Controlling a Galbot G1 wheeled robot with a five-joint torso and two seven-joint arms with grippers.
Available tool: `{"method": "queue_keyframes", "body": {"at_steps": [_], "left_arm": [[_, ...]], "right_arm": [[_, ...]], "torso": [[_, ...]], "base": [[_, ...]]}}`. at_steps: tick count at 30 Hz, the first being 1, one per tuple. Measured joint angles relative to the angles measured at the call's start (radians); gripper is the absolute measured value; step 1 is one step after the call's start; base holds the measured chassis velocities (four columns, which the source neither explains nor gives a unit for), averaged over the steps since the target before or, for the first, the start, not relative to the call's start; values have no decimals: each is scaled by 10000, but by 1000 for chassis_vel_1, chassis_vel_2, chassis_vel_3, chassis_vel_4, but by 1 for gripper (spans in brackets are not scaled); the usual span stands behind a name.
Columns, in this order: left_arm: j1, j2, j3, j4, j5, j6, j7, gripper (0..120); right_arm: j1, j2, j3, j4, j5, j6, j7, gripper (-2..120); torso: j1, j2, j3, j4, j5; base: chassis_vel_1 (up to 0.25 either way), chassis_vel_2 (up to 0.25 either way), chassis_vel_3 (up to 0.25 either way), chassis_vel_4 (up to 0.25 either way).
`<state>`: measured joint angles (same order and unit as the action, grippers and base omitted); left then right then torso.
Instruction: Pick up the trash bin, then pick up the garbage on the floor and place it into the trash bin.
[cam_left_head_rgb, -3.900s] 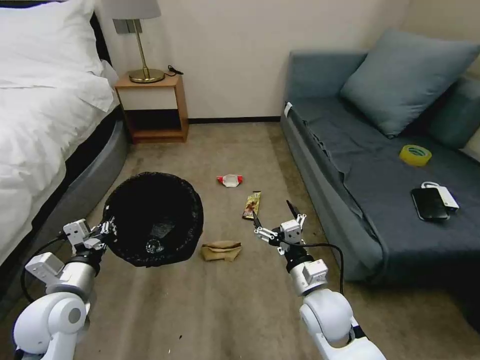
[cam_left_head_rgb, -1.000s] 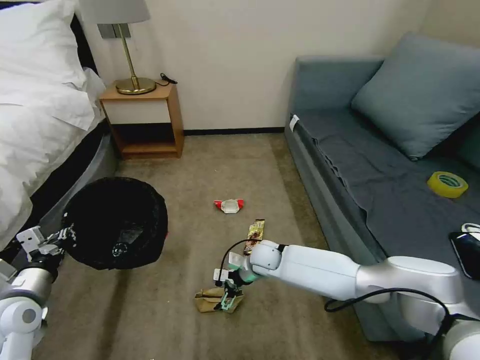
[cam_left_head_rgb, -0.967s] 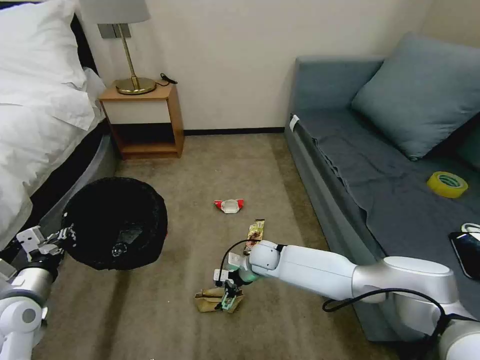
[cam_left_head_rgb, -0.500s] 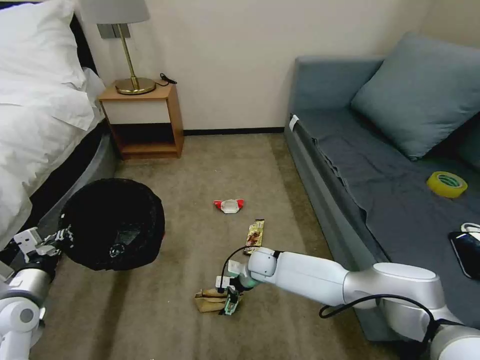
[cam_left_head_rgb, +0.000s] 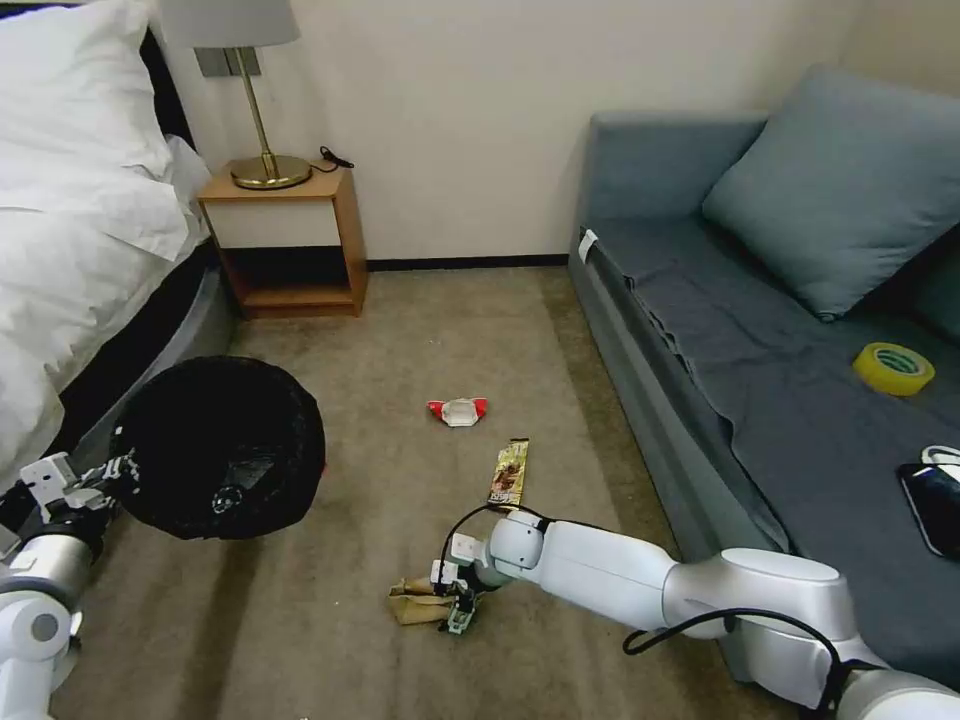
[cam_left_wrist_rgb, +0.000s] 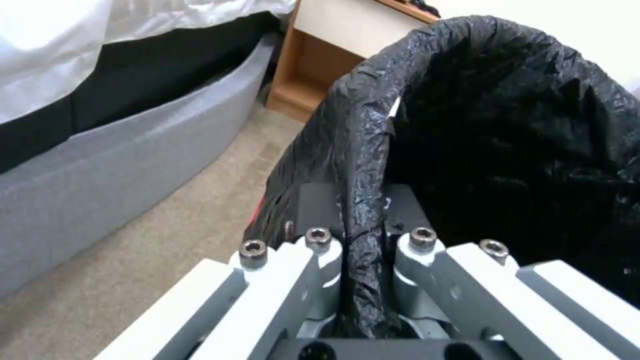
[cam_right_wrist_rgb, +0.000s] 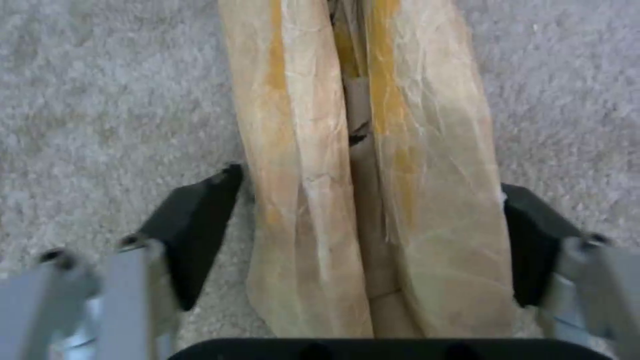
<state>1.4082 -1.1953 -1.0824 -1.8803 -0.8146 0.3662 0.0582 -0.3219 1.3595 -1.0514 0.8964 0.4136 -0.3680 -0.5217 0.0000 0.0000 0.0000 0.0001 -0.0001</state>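
Brown paper bag (cam_left_head_rgb: 420, 600) lies on the carpet with the right gripper (cam_left_head_rgb: 458, 612) down over it, jaws spread on both sides, not squeezing. Two more wrappers lie toward 12 o'clock on open floor: one brown-gold wrapper (cam_left_head_rgb: 508, 472), one white packet (cam_left_head_rgb: 458, 410). At 10 o'clock, the left gripper (cam_left_head_rgb: 108, 473) pinches the rim of the trash bin (cam_left_head_rgb: 220, 445).

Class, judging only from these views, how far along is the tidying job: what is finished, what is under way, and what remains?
Done: the left tool holds the trash bin by its rim, off the floor. Under way: the right tool straddles the brown paper bag on the carpet, not yet closed. Left: the snack wrapper and the white packet lie on the floor.
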Motion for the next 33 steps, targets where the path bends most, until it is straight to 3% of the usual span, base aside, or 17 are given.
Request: {"method": "queue_keyframes", "body": {"at_steps": [11, 13, 17, 22, 25, 33], "left_arm": [[-108, 89, 186, 89, -63, -18, 55, 4], [-118, 132, 222, 90, -85, -18, 71, 4], [-132, 172, 249, 91, -99, -18, 74, 4], [-274, 229, 547, 163, -108, 75, 41, 4], [-310, 202, 666, 165, -104, 141, 5, 4], [-494, 54, 1129, 170, 126, 325, -185, 4]], "right_arm": [[24, -152, 8, 237, 361, 45, 437, 43], [17, -180, 77, 354, 523, 18, 662, 32], [26, -197, 202, 440, 590, -23, 794, 25], [444, -488, 772, 1107, 670, -233, 1194, 1], [572, -624, 1203, 1363, 571, -335, 1371, 0], [518, -1467, 4047, 2755, -321, -578, 1866, 0]], "torso": [[0, 0, 0, -1, 0], [0, 0, 0, -1, 1], [0, 0, 0, -1, 1], [0, -1, 0, -1, 3], [0, 0, 0, 0, 2], [0, -1, 0, 0, 4]], "base": [[0, 0, 0, 0], [0, 0, 0, 0], [0, 0, 0, 0], [0, 0, 0, 0], [0, 0, 0, 0], [0, 0, 0, 0]]}}
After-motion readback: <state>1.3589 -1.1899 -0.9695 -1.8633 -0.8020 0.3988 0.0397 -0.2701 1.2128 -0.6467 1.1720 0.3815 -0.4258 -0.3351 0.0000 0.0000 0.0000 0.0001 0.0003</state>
